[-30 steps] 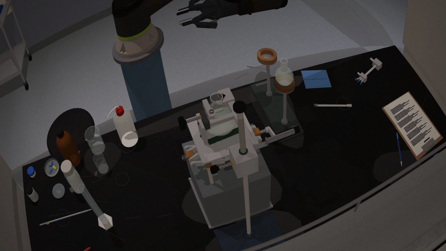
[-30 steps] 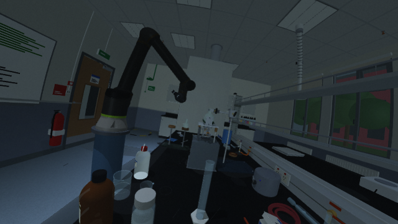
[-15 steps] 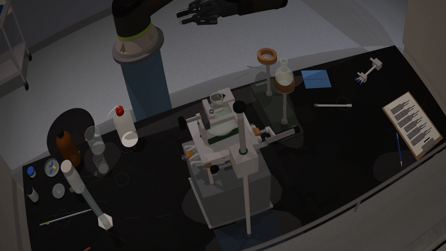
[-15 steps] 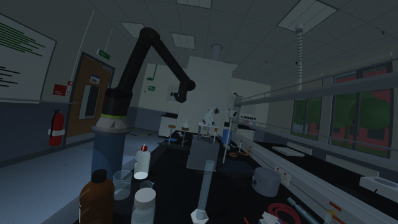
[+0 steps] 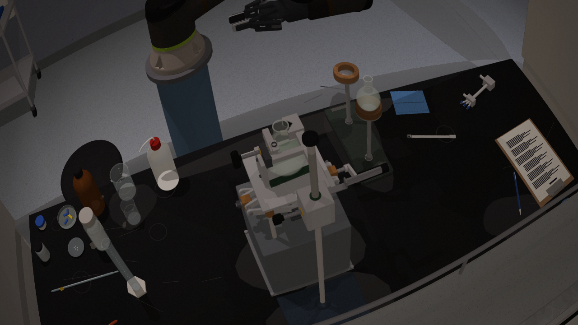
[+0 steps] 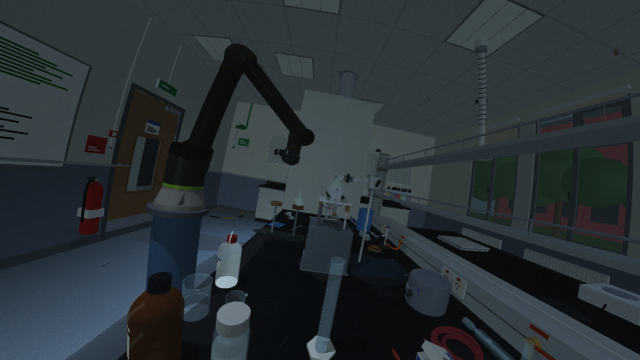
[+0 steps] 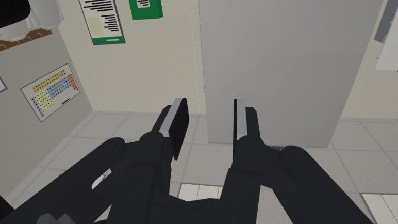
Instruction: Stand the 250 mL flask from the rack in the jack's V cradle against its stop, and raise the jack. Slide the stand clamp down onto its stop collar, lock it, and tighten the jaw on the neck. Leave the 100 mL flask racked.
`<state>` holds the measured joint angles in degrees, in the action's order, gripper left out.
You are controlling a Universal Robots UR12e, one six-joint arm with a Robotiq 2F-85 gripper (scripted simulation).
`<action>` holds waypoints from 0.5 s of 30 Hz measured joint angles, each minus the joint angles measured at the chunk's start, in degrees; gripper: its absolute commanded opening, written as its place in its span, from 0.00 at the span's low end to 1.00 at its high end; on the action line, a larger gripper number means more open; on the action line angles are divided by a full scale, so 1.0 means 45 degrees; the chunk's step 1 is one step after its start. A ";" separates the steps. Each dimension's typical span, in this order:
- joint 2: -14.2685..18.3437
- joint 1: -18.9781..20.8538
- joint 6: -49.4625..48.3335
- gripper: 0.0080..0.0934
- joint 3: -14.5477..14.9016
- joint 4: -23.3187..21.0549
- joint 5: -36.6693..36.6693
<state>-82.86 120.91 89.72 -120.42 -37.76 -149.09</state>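
The large flask [image 5: 283, 149] stands on the jack platform [image 5: 289, 169] at mid-bench, its neck inside the white stand clamp [image 5: 279, 139]. The clamp block [image 5: 317, 208] sits on the stand rod [image 5: 313, 169], which is topped by a black knob. The small flask [image 5: 368, 97] rests in a cork ring of the rack [image 5: 357, 121] behind and to the right; the other cork ring [image 5: 346, 72] is empty. My gripper [image 5: 238, 23] [image 7: 207, 125] is high above the floor, off the bench's far side, partly open and holding nothing.
A grey box [image 5: 299, 246] carries the jack. Left of it stand a wash bottle [image 5: 161, 163], a brown bottle [image 5: 87, 192], beakers [image 5: 125, 190] and an upright measuring cylinder [image 5: 109, 250]. A clipboard [image 5: 533, 161], a spare clamp [image 5: 479, 92] and a blue cloth [image 5: 409, 102] lie to the right.
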 measured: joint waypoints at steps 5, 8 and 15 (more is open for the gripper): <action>-0.0431 -0.0010 -0.1123 0.37 -0.0130 -0.1000 0.0022; -0.1092 -0.0050 -0.2828 0.37 -0.0335 -0.2538 0.0140; -0.3468 -0.0618 -0.8957 0.37 -0.1176 -0.8222 0.1602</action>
<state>-98.46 118.13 49.41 -125.71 -74.76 -141.88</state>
